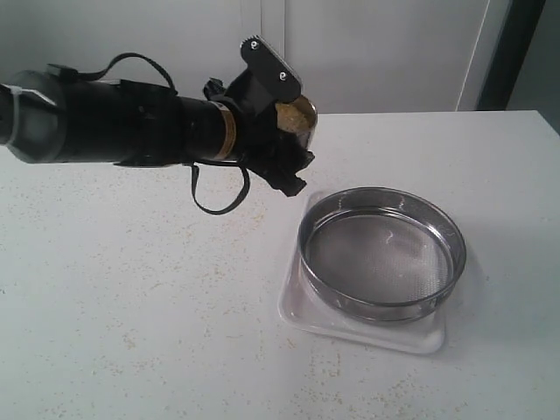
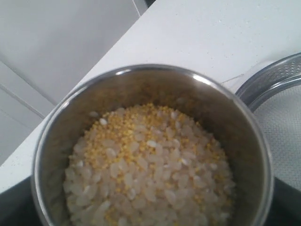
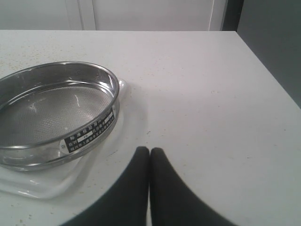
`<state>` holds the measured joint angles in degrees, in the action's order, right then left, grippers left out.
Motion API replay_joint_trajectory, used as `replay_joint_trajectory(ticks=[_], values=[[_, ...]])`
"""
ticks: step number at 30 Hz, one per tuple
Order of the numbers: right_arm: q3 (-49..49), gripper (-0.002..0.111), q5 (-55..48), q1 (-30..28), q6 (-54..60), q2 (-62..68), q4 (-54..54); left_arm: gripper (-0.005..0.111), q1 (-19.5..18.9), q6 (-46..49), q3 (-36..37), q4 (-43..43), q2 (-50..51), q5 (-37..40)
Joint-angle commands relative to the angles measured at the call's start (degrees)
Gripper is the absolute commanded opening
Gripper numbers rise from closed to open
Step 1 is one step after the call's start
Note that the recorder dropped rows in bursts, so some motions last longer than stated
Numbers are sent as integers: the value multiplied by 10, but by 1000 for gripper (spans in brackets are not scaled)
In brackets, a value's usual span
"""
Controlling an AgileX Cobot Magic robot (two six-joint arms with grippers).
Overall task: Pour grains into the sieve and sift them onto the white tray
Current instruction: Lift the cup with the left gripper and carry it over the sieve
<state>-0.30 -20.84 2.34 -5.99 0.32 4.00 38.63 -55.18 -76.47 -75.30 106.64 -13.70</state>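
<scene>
My left gripper (image 1: 285,128) is shut on a small steel cup (image 1: 299,121), held tilted in the air above the table, up and to the left of the sieve (image 1: 385,308). In the left wrist view the cup (image 2: 141,71) is full of grains (image 2: 150,160), yellow bits mixed with whitish rice, and the sieve's rim (image 2: 277,79) shows just past it. The sieve sits on the white tray (image 1: 350,331) and its mesh looks bare. My right gripper (image 3: 149,150) is shut on nothing, held well above the table beside the sieve (image 3: 56,142) and tray (image 3: 42,187). It is out of the exterior view.
Fine yellow specks are scattered across the white table (image 1: 131,289). A pale panelled wall (image 1: 376,52) stands behind the table. A grey panel stands beyond the table's right edge (image 3: 270,80).
</scene>
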Motion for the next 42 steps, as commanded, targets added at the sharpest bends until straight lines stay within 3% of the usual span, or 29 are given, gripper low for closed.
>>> replay_joint_trajectory(ticks=[1, 14, 31, 38, 42], values=[[3, 0, 9, -5, -2, -3, 3, 0, 15, -4, -32, -27, 20, 5], [3, 0, 9, -5, -2, -3, 3, 0, 67, 14, -81, -112, 71, 63], [3, 0, 9, -5, -2, -3, 3, 0, 78, 14, -82, -246, 77, 91], [3, 0, 9, -5, -2, -3, 3, 0, 80, 18, -82, -246, 77, 92], [3, 0, 9, -5, -2, -3, 3, 0, 97, 67, -82, -246, 78, 137]])
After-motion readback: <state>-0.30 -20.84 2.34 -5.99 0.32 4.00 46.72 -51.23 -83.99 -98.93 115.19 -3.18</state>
